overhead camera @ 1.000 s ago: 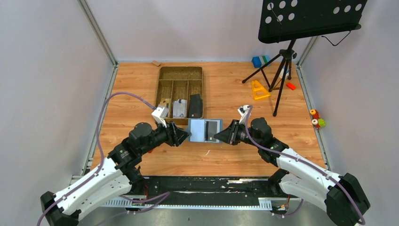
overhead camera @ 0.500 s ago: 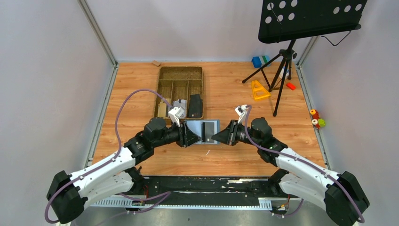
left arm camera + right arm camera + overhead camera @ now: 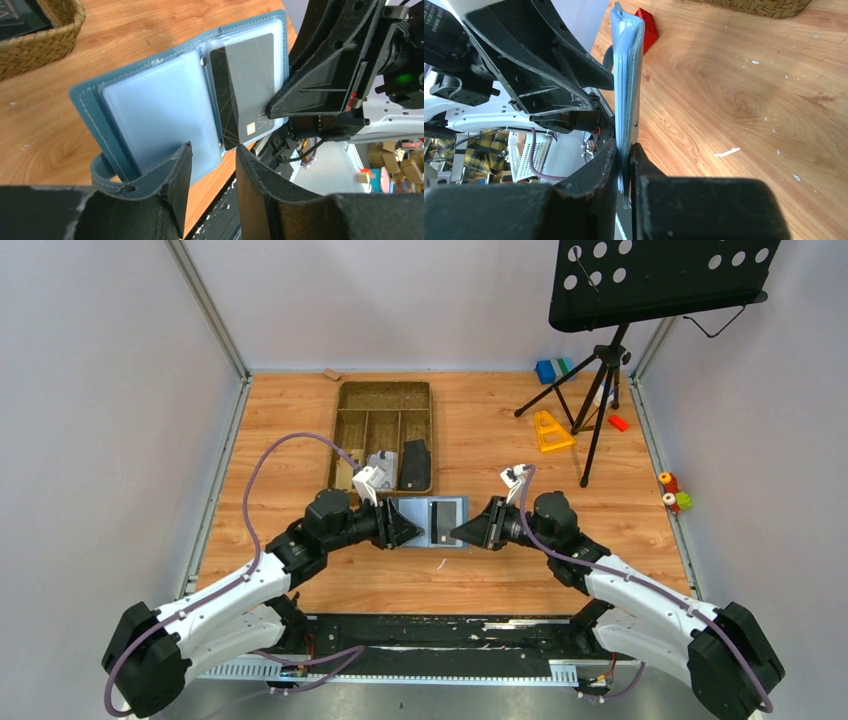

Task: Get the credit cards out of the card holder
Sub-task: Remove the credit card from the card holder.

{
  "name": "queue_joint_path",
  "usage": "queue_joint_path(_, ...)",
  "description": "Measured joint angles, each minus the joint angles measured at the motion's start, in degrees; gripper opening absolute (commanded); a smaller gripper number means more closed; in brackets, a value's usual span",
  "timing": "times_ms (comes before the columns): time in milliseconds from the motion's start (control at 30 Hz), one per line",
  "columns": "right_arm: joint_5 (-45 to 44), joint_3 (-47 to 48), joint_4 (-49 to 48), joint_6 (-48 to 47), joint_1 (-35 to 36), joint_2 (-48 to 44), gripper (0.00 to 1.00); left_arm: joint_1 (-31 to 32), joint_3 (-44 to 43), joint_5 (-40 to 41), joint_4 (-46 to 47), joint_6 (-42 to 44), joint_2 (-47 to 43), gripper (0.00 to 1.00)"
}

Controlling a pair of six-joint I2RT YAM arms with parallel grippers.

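Wood table, grey walls. Right gripper clamped on the open holder's edge. Left gripper jaws apart, sleeve edge just beyond them. Dark card sits pocketed beside right jaws, so extraction looks unfinished.

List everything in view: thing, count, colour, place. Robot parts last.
card holder: one, slate-blue, held open at table centre
credit card: one, dark, in a clear pocket of the card holder
tray: one, brown woven, far centre
music stand: one, black, far right
triangular frame: one, yellow, beside the stand's legs
block: one, blue-green, far edge behind the stand
table: one, wooden
left gripper: one, black, open at the card holder's near edge
right gripper: one, black, shut on the card holder
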State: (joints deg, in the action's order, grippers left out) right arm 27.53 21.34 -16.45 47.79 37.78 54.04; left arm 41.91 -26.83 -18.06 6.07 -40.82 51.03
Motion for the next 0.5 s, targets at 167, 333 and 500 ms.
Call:
queue_joint_path(167, 0.0, 0.0, -0.7, 0.6, -0.1, 0.7, 0.0, -0.4, 1.7, -1.0, 1.6, -0.5, -0.1, 0.46)
queue_joint_path(333, 0.2, -0.1, -1.9, 1.4, -0.3, 1.4, 0.0, -0.4, 3.3, -3.0, 5.6, -1.9, -0.1, 0.46)
queue_joint_path(500, 0.8, -0.8, -3.2, 2.2, -0.5, 1.4, 0.0, -0.4, 4.0, -5.1, 9.4, -3.4, 0.2, 0.47)
